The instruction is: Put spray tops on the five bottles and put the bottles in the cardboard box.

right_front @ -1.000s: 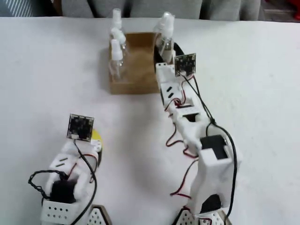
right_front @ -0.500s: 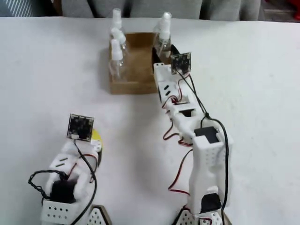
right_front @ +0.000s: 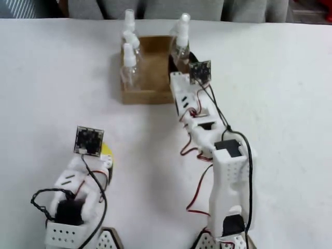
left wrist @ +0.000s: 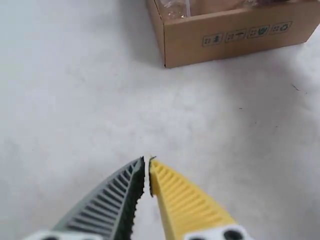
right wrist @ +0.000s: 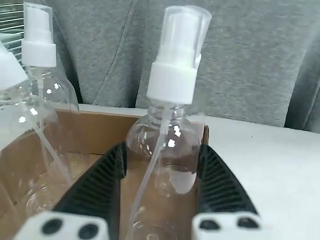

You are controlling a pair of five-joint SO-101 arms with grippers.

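The held bottle is clear and has a white spray top with a clear cap. It is just in front of another bottle at the far right corner of the cardboard box, inside its walls. I cannot tell if its bottom sits on the box floor. The right gripper pinches this bottle, with one black finger pressed on each side of its round body.

A row of three bottles stands along the left wall of the box. Each one has a white spray top on.

The right arm stretches from the near side of the box up to the box's right wall.

The left gripper is on the near side of the box and well apart from it. It hangs over the white table. Its grey finger and its yellow finger are pressed together at the tips, and there is nothing between them. It points toward the near left corner of the box.
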